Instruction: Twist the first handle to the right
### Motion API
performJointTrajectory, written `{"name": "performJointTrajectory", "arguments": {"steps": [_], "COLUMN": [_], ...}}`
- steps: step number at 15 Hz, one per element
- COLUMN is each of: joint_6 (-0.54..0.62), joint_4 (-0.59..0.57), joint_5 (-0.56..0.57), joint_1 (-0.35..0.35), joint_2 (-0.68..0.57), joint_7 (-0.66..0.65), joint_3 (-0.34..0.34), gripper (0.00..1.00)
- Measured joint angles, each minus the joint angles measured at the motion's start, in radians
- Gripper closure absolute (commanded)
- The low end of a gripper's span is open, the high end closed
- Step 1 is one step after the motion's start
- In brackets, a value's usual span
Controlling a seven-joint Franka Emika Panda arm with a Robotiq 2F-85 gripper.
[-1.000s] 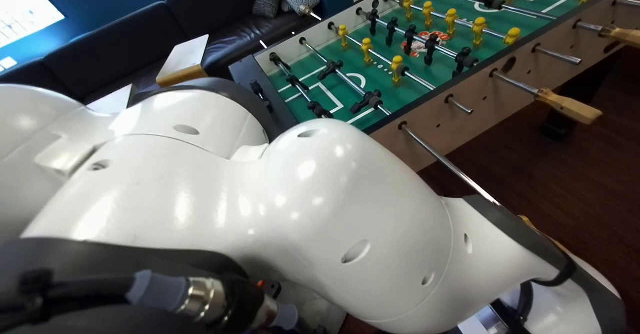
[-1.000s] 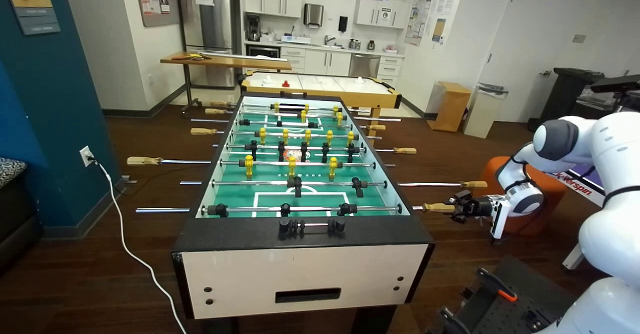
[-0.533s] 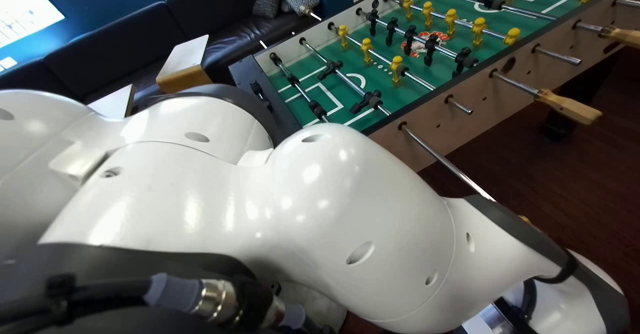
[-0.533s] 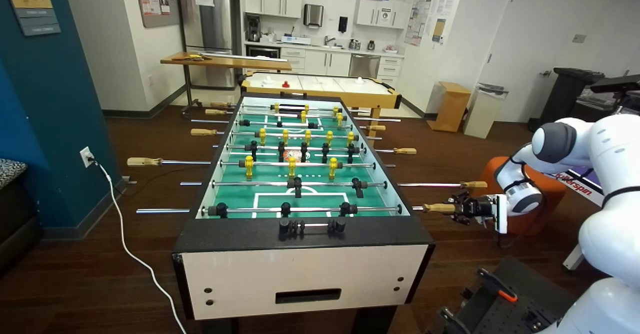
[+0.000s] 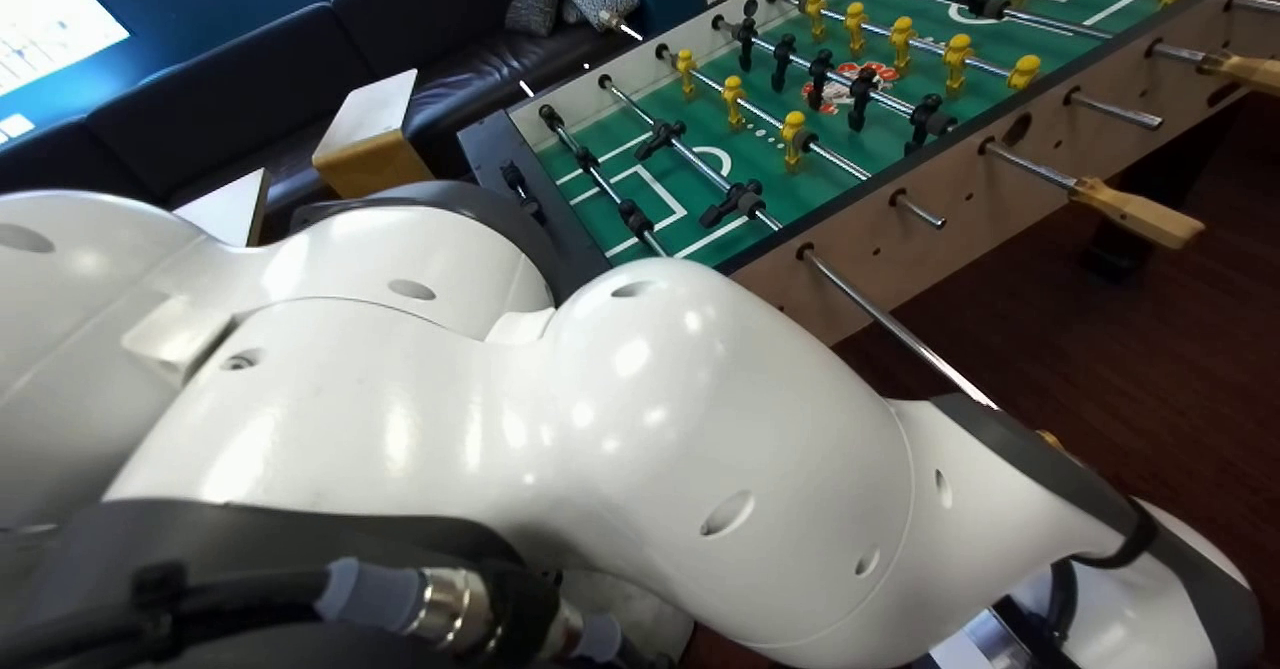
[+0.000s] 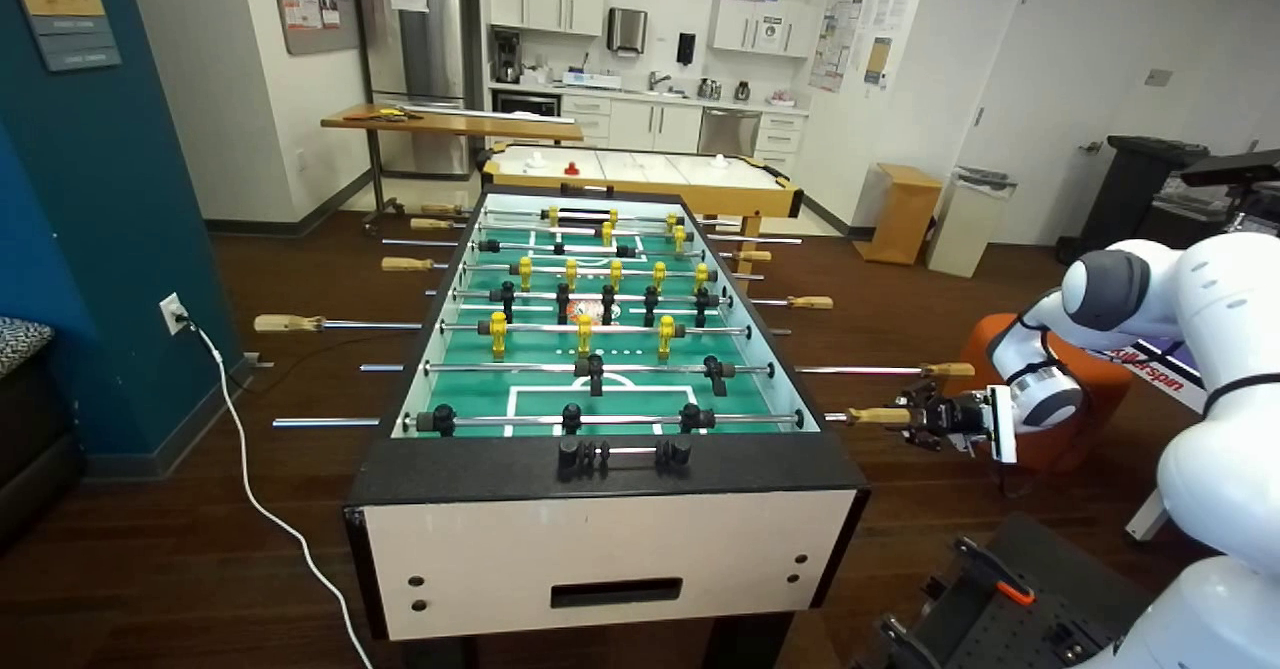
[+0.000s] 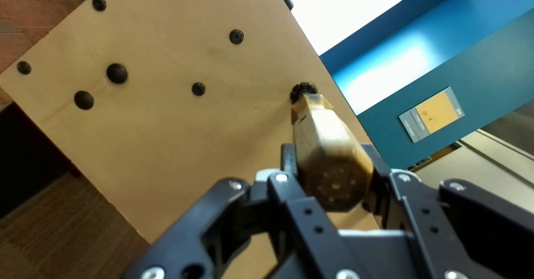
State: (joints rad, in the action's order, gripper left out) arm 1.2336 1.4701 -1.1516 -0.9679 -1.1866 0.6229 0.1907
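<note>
The first handle is pale wood, on the rod nearest the foosball table's near end. In an exterior view the handle [image 6: 878, 416] sticks out from the table's side, and my gripper [image 6: 912, 417] is around its outer end. In the wrist view the faceted handle [image 7: 319, 131] lies between the fingers of my gripper [image 7: 331, 162], which touch it on both sides. The first rod [image 6: 630, 418] carries black figures [image 6: 571, 418], tipped well away from upright; a figure also shows in an exterior view [image 5: 632, 217]. In that view the arm hides the handle and gripper.
The second rod [image 5: 900, 334], with its wooden handle [image 6: 948, 370], sticks out far beside my gripper. The table's side panel [image 7: 179, 116] is in front of the gripper. An orange stool [image 6: 1085, 429] stands behind the arm. A black base with clamps [image 6: 1010, 599] is below.
The wrist has turned, its white bracket going from tilted to nearly upright. The first rod's figures have turned slightly with it. The upper arm has shifted a little. The gripper stays at the handle.
</note>
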Motion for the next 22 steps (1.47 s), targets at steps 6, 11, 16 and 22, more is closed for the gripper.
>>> {"name": "performJointTrajectory", "arguments": {"steps": [6,11,16,22], "joint_6": [-0.008,-0.011,-0.015,-0.016], "joint_4": [-0.002,-0.002,-0.002,-0.003], "joint_5": [-0.007,-0.007,-0.01,-0.014], "joint_1": [-0.002,-0.002,-0.002,-0.002], "joint_2": [-0.007,-0.009,-0.012,-0.015], "joint_7": [-0.225,-0.442,-0.618,-0.638], "joint_3": [-0.001,0.0,0.0,0.002], "gripper": [0.85,0.85,0.6,0.85]}}
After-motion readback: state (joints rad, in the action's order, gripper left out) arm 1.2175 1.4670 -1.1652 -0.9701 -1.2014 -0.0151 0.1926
